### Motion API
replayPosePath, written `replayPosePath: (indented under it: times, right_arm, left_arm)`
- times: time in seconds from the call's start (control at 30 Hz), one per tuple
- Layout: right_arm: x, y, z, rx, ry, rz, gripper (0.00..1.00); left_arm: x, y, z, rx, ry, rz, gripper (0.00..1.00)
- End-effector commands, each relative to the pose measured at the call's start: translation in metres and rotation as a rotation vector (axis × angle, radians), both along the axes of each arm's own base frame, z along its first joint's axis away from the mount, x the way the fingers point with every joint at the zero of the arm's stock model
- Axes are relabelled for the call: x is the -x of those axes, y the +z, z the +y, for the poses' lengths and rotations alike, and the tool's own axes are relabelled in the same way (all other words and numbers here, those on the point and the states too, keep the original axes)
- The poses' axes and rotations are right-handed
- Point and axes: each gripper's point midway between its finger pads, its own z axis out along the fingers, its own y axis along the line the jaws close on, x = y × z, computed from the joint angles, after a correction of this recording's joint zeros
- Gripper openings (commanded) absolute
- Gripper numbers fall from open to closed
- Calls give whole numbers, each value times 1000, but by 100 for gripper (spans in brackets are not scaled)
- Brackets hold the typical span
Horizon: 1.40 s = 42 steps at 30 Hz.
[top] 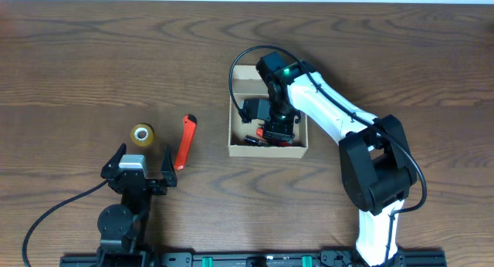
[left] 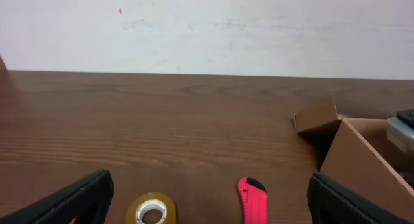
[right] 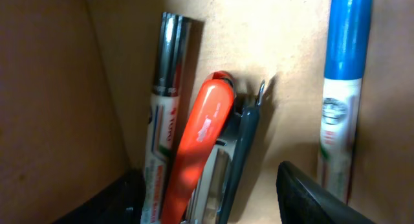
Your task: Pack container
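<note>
The tabletop (top: 93, 59) carried the container (top: 266, 152) right of centre, lid open. The right hand (top: 279, 128) was down inside the container, its fingers about half open on either side of an orange stapler (right: 197, 140). The left hand (top: 143, 160) sat near the front edge, spread wide and empty. A red cutter (top: 185, 141) lay just beyond it, beside a tape roll (top: 141, 133). A black marker (right: 165, 107) lay against the stapler, and a blue marker (right: 343, 88) lay apart from both.

On the bench (top: 77, 66): 1 tape roll (top: 142, 133), 1 red box cutter (top: 184, 141), 1 cardboard box (top: 266, 152). In the box: 1 dark-capped marker (right: 167, 107), 1 blue marker (right: 341, 88), so 2 total, plus 1 orange stapler (right: 200, 140).
</note>
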Motion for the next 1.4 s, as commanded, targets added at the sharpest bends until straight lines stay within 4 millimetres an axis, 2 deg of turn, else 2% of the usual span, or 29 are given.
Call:
replayPosePath:
  times: [0.0, 0.13, 0.2, 0.27, 0.3, 0.4, 0.57, 0.6, 0.7, 0.8, 0.93, 1.07, 1.13, 1.2, 1.27, 1.37]
  right_arm:
    - [-10, 31, 7, -40, -30, -52, 58]
    - [-22, 97, 10, -107, -92, -149, 61]
    - [-27, 134, 7, -153, -150, -204, 64]
    - [-33, 167, -1, -195, -227, -264, 78]
    - [-36, 183, -9, -216, -258, -300, 81]
    - [-40, 215, -35, -252, -346, -370, 85]
    - [-54, 244, -106, -279, -654, -427, 94]
    - [-57, 245, -123, -278, -728, -431, 99]
    - [-65, 245, -181, -274, -987, -425, 99]
    - [-64, 244, -241, -267, -1243, -419, 99]
    - [-52, 243, -309, -251, -1479, -433, 99]
    - [-33, 234, -360, -229, -1654, -429, 99]
    - [-25, 223, -378, -225, -1740, -412, 99]
    - [-20, 208, -385, -213, -1769, -384, 99]
    - [-15, 188, -386, -196, -1783, -345, 99]
    - [-9, 154, -380, -177, -1786, -282, 99]
  left_arm:
    - [1, -18, -5, 7, -29, 51, 95]
    - [1, -18, -5, 8, -29, 51, 95]
    - [1, -16, -5, 86, -18, 51, 95]
    - [1, -14, -5, 191, -5, 58, 95]
    - [3, -14, -5, 248, 5, 81, 95]
    - [12, -11, -4, 316, 30, 167, 96]
    - [22, 7, 5, 286, 103, 332, 95]
    - [21, 8, 6, 280, 114, 368, 95]
    - [12, 5, 5, 254, 142, 551, 95]
    - [1, -2, 1, 226, 165, 788, 95]
    - [-17, -9, -6, 183, 165, 1059, 95]
    - [-34, -24, -10, 115, 134, 1245, 95]
    - [-39, -35, -18, 125, 89, 1322, 95]
    - [-42, -41, -33, 118, -31, 1363, 95]
    - [-45, -46, -42, 88, -93, 1380, 96]
    - [-47, -50, -41, -18, -78, 1379, 95]
